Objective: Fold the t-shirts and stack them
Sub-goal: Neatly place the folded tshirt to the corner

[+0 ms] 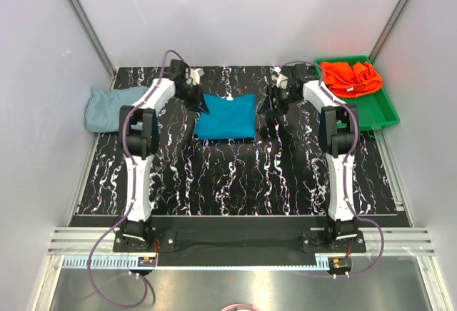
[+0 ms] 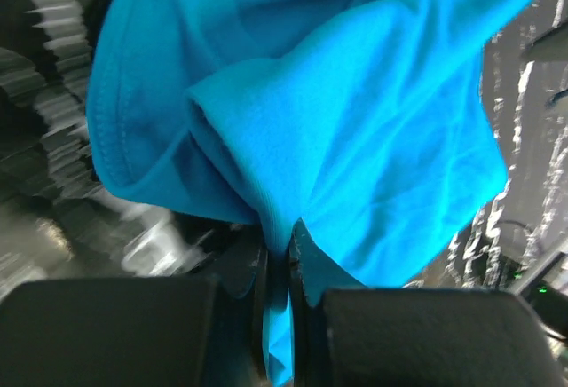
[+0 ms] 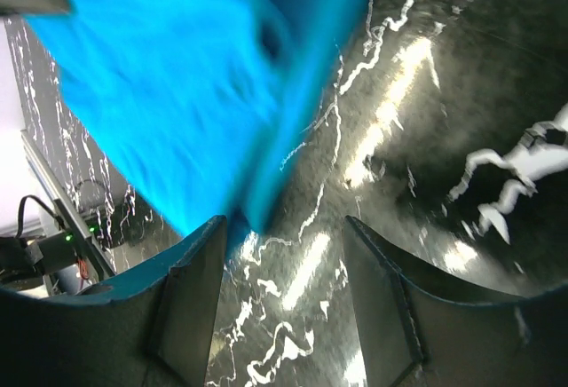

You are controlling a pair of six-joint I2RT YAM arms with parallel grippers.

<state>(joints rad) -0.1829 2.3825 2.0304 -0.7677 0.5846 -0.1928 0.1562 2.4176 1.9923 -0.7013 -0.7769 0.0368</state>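
The teal-blue t-shirt (image 1: 226, 116) lies folded in a rough rectangle at the middle back of the black marbled table (image 1: 235, 175). My left gripper (image 1: 195, 100) is at its far left corner and is shut on a fold of the teal cloth (image 2: 337, 130). My right gripper (image 1: 270, 105) is open just off the shirt's right edge, with nothing between its fingers; the teal cloth (image 3: 177, 76) lies just beyond its left finger. The pale grey-blue t-shirt (image 1: 107, 105) lies folded flat at the table's left edge. The orange-red t-shirt (image 1: 351, 77) lies crumpled in the green tray (image 1: 378, 115).
The green tray stands at the back right, beside the right arm. White enclosure walls and metal posts close in the table at the left, right and back. The arm bases stand on a rail (image 1: 235, 240) at the near edge.
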